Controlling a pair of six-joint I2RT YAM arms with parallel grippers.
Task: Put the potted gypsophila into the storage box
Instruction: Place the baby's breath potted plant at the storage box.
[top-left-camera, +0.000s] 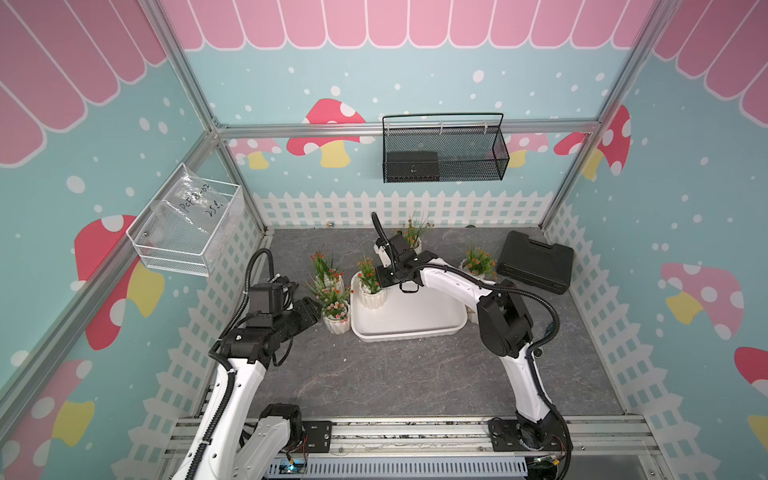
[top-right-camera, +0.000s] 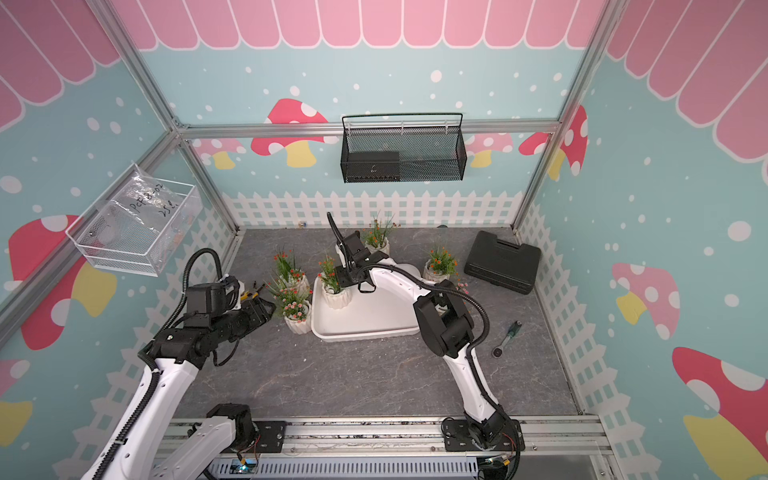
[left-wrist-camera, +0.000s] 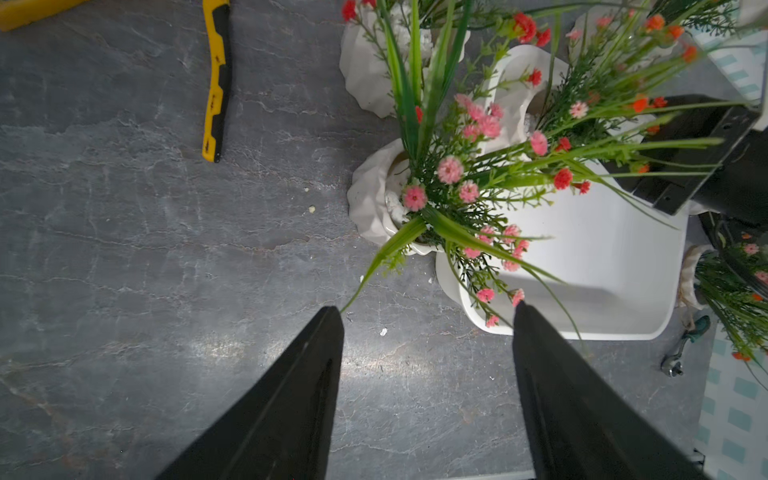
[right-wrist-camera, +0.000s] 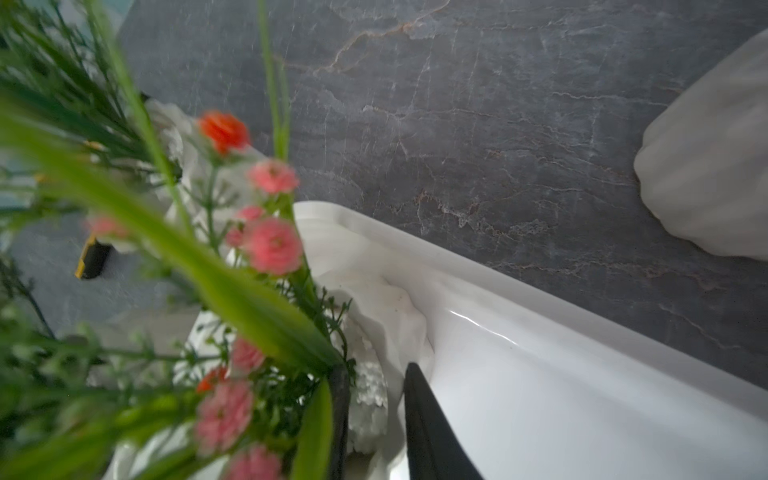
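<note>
Potted gypsophila (top-left-camera: 371, 293): one pot stands upright inside the storage box (top-left-camera: 407, 334), in its far-left corner. The rest are out on the grey tabletop (top-left-camera: 374, 374).

Near: the left gripper (left-wrist-camera: 428, 307) hovers with its fingers wide apart, holding nothing. A long leaf of the pink-flowered pot (left-wrist-camera: 374, 199) reaches the tip of one finger. That pot sits just beside the box's near-left corner, with the left cluster (top-left-camera: 330, 280) crowded right behind it.

Middle: the right gripper (right-wrist-camera: 376, 370) is down on the boxed pot, fingers a narrow gap apart. One finger is in the foliage and the other is outside, over the empty box floor, with the rim between them. I cannot tell whether they pinch the rim or stand free.

Far: the back pot (top-left-camera: 413, 243) stands by the fence. The right-hand pot (top-left-camera: 478, 266) is near the black tool case (top-left-camera: 534, 262).

Risks (judgement):
- If the right gripper lifts with stems snagged on the inner finger, the pot tips or comes out of the box.
- The outer finger is on the pot's open side and may shove the box.
- If the left gripper closes in on the crowded cluster, it may topple neighbouring pots.
- Both arms work the same side of the box, so they could collide.
</note>
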